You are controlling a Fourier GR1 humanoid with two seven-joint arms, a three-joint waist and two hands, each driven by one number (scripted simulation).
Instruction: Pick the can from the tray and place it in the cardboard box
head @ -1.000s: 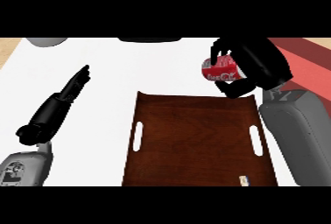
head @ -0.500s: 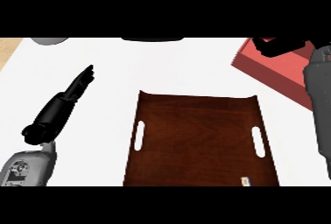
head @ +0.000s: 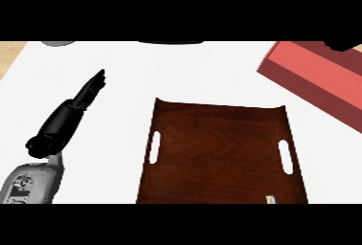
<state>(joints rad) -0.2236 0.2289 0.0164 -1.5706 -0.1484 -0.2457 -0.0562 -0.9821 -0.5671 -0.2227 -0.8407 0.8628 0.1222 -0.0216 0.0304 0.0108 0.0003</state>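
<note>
The tray [head: 219,143] lay flat on the smooth white counter [head: 198,72]. It was a dark brown, wood-grained rectangle with a raised far lip and a narrow slot handle cut along each long side. A small pale label [head: 270,198] sat at its near right corner.

The box [head: 311,76], a salmon-red slab with a darker side wall, lay tilted at the upper right, apart from the tray.

The can was out of sight, so its place could not be told.

The left hand [head: 71,112], matte black on a grey forearm, rested left of the tray, fingers straight and pressed together, holding nothing. Only a black sliver of the right hand [head: 344,45] showed over the box's far end; its state could not be told.
</note>
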